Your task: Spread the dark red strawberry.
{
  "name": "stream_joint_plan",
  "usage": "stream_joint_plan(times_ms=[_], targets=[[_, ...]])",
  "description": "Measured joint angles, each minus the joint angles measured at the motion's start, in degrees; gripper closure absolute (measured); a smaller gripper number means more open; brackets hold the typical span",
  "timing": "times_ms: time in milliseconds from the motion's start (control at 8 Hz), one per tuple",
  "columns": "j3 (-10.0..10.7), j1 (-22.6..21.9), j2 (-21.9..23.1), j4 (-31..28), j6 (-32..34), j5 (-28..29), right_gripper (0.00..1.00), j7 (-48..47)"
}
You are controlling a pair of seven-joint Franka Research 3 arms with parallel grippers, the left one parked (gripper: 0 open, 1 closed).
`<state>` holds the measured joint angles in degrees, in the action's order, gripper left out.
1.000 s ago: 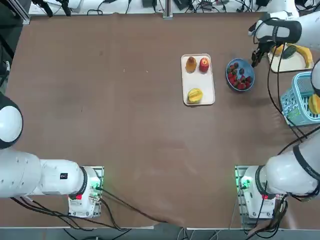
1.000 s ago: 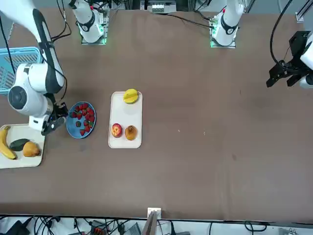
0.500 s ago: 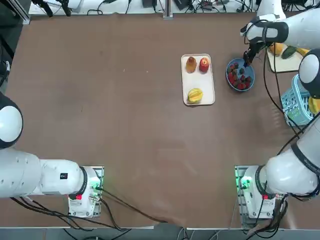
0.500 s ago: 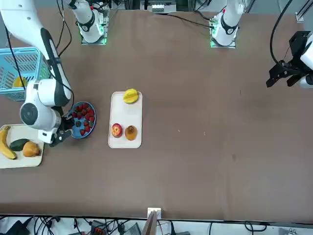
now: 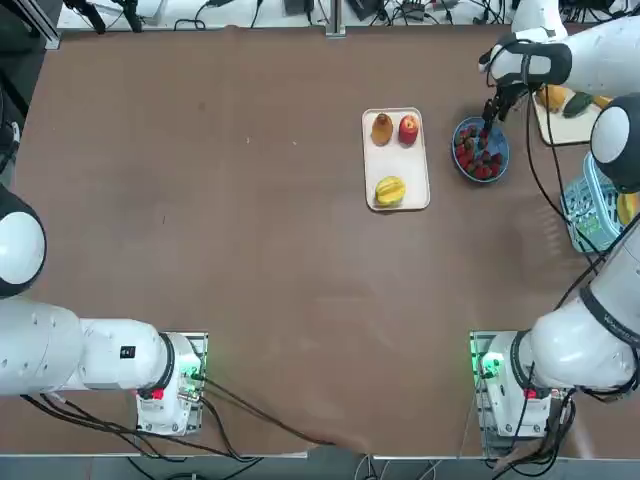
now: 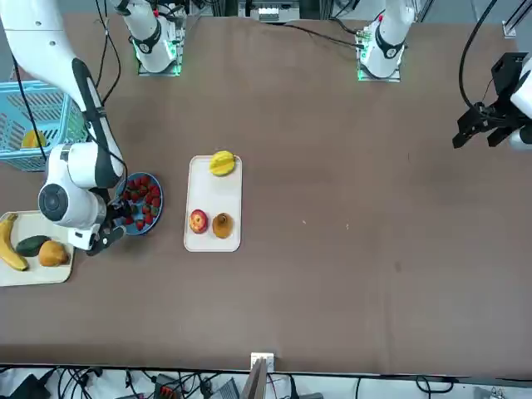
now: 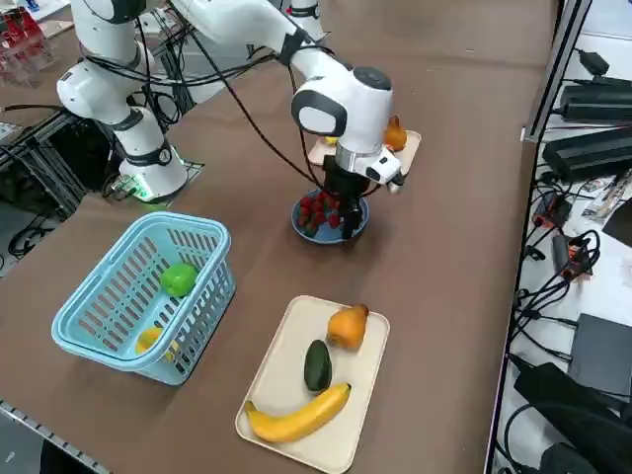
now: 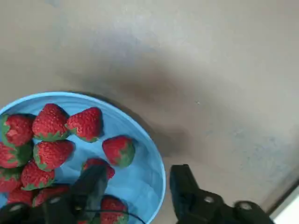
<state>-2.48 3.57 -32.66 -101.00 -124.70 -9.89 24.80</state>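
Evidently the right gripper (image 8: 135,186) hangs low over the rim of the blue bowl (image 5: 499,150), its fingers (image 8: 91,179) spread apart and holding nothing, one inside the rim and one outside. The dark red strawberry (image 5: 483,143) lies in that bowl among the brighter berries (I judge it light, soft and easily bruised), so it wants a gentle pinch across its widest part. Around it the brown table (image 5: 250,230) is flat and bare toward the middle, with the white fruit tray (image 5: 397,190) just beside the bowl.
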Motion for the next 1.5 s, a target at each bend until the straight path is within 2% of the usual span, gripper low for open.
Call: stream_joint_plan(times_ms=[125,375,750,1000,1250,1375,1500], targets=[[0.02,0.01,0.11,0.49,0.37,0.00,0.00,0.00],[0.26,0.15,2.60,2.06,3.85,0.80,0.00,-0.54],[1.07,2.06,14.26,6.37,15.26,5.95,0.00,-4.05],[1.08,2.93,20.53,9.32,22.75,7.48,0.00,-11.57],[0.70,2.67,24.66,10.84,27.54,7.77,0.00,-19.89],[0.94,1.64,26.57,10.88,28.61,7.86,0.00,-22.86],[2.26,-0.71,28.20,10.84,30.33,7.94,0.00,-25.08]])
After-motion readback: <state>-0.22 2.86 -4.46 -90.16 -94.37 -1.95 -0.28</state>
